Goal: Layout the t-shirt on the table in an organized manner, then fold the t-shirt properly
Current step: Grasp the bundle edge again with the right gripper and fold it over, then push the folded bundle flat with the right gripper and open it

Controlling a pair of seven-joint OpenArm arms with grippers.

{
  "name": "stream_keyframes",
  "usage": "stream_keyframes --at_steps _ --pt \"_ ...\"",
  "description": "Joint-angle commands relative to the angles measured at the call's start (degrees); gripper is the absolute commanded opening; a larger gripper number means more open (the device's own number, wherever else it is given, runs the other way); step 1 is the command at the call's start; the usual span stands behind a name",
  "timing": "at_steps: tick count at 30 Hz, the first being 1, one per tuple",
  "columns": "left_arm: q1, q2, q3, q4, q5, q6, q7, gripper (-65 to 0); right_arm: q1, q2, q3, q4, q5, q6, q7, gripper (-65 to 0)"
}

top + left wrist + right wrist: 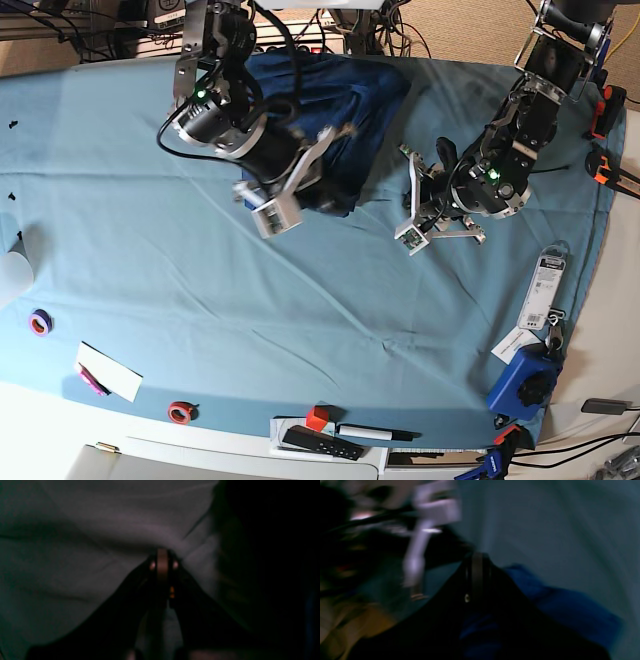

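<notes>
The dark navy t-shirt (345,100) lies bunched at the table's (200,290) far middle. My right gripper (335,140) reaches over its near edge. In the blurred right wrist view the right gripper (476,557) is shut, with blue t-shirt fabric (560,607) showing between its fingers and draping off to the right. My left gripper (440,168) is over the teal cloth to the right of the shirt, apart from it. Up close the left gripper (162,555) is shut, its tips over the table's cloth (87,542); whether it pinches that cloth I cannot tell.
Along the front edge lie a purple tape ring (40,322), a white card (108,370), a red ring (180,411), a red block (318,417), a black remote (320,442) and a pen (375,433). A blue clamp (525,385) and tags (545,290) sit front right.
</notes>
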Motion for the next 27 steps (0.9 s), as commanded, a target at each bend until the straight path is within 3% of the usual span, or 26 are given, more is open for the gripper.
stream_keyframes --at_steps 1,10,27 --pt "-0.94 -0.33 -0.48 0.81 -0.15 0.0 -1.01 -65.0 0.48 -0.31 -0.2 1.7 -0.94 -0.85 2.19 -65.0" --pt "-0.96 -0.33 -0.48 0.81 -0.15 0.0 -1.05 -65.0 0.48 -0.15 -0.2 1.6 -14.86 -9.79 1.25 -65.0" --pt "-0.96 -0.33 -0.48 0.81 -0.15 0.02 -1.31 -65.0 0.55 -0.02 -0.26 -7.04 -13.33 -10.16 2.05 -65.0"
